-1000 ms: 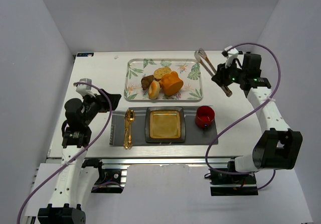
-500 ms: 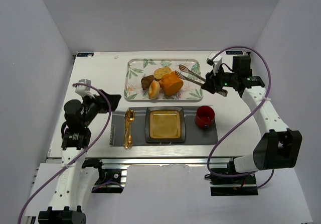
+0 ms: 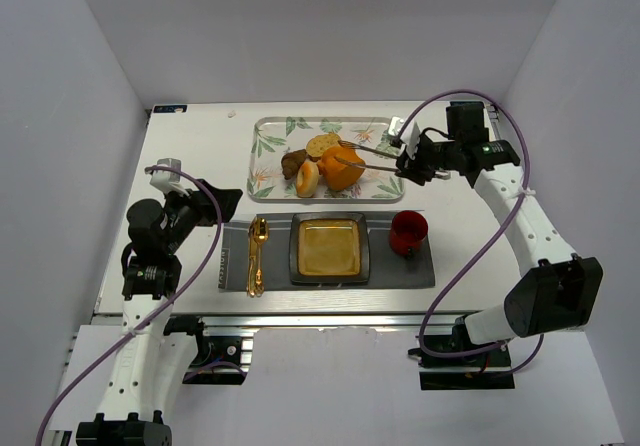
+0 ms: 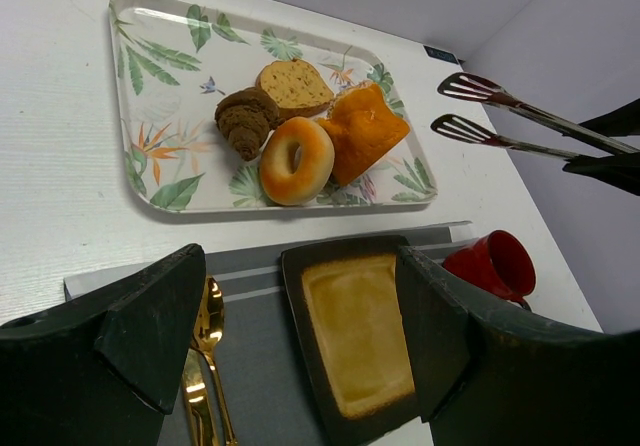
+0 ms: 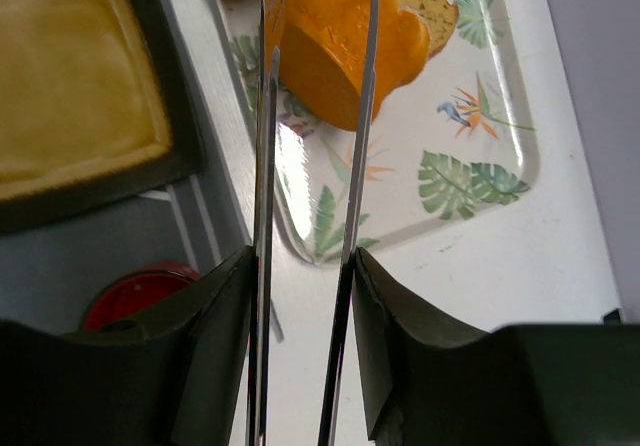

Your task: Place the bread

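The bread lies on the leaf-print tray at the middle of the worktop's far edge, in the tray's right half towards its near rim.

From overhead, the tongs reach in from the right edge side and their two tips overlap the loaf, so they look as if they are on it. The left wrist camera, low and looking across, shows otherwise: both slotted tips stand to the right of the loaf with the tray's rim and white worktop showing between. The right wrist camera looks down the two tong arms and frames the orange loaf between and beyond them. Whether either tip touches it cannot be told from there, as the tips run off the top edge.

The right gripper is clamped on the tongs, one finger pressed against the outside of each arm, and the arms are spread.

The left gripper sits near the worktop's left edge with its fingers wide apart. Its view sorts out the other pastries: a ring donut touching the bread's left side, a speckled slice behind it, and a brown pastry to the left.

At the near edge a grey placemat carries a dark square plate, a red cup partly cut off by the finger, and a gold spoon.
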